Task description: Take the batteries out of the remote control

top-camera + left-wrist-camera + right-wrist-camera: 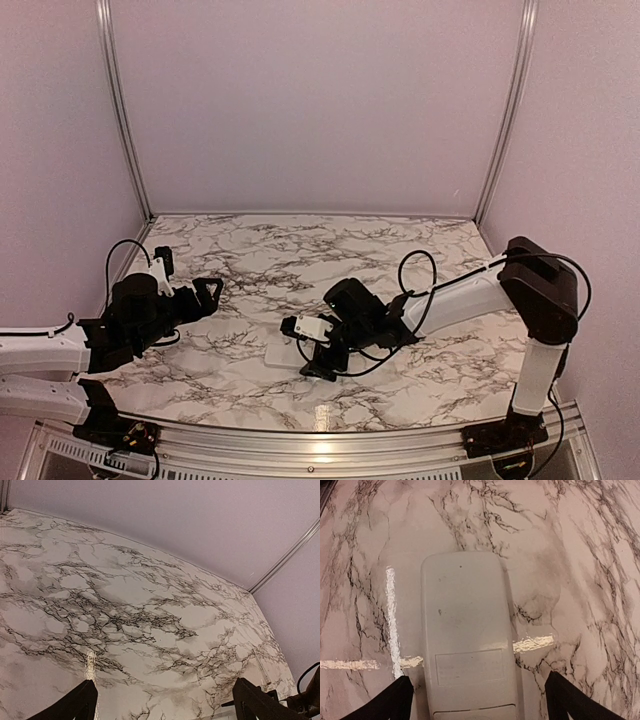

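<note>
The remote control (467, 610) lies back-up on the tabletop (580, 555) toward six o'clock, its panel (468, 666) still on. The right pincer (477, 682) straddles it, spread wide; the left pincer (164, 685), also spread, hangs at nine o'clock. Best to pin the body first, then slide the panel off.

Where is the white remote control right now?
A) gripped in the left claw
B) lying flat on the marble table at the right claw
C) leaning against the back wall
B: the remote control lies flat on the marble table between the open fingers of the right claw; the left claw is open and holds nothing.
</note>
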Robot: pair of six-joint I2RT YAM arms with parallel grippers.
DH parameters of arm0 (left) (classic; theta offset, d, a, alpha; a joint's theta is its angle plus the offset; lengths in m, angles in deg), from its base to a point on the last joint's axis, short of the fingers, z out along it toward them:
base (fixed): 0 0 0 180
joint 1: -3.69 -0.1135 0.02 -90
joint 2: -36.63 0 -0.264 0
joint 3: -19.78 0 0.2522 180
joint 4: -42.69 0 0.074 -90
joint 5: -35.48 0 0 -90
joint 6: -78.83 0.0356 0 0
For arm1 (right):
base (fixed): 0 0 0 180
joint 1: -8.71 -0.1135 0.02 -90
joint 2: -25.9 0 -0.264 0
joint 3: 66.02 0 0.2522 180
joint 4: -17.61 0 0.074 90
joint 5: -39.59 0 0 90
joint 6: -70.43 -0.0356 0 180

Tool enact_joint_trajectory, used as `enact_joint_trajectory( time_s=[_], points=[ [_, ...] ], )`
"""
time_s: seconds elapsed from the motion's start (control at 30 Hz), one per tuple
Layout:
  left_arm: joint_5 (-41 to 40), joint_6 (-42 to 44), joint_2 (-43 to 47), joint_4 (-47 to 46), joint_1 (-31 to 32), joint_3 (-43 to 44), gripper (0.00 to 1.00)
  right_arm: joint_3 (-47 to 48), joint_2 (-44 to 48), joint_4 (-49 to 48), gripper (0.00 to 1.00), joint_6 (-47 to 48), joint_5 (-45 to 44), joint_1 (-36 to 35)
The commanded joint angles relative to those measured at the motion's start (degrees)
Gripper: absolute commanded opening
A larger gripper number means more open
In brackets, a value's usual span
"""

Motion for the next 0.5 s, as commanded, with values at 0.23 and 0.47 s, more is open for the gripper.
enact_joint_trajectory(
  time_s=[0.23, 0.47],
  points=[
    [-0.74, 0.45, 0.59, -1.10, 0.32, -0.70, 0.99, 2.92, -3.12, 3.40, 0.80, 0.48, -0.90, -0.34],
    [-0.79, 0.45, 0.95, -1.01, 0.31, -0.78, 0.99, 3.82, -3.96, 6.15, 0.67, 0.95, 0.13, -0.39]
  ],
)
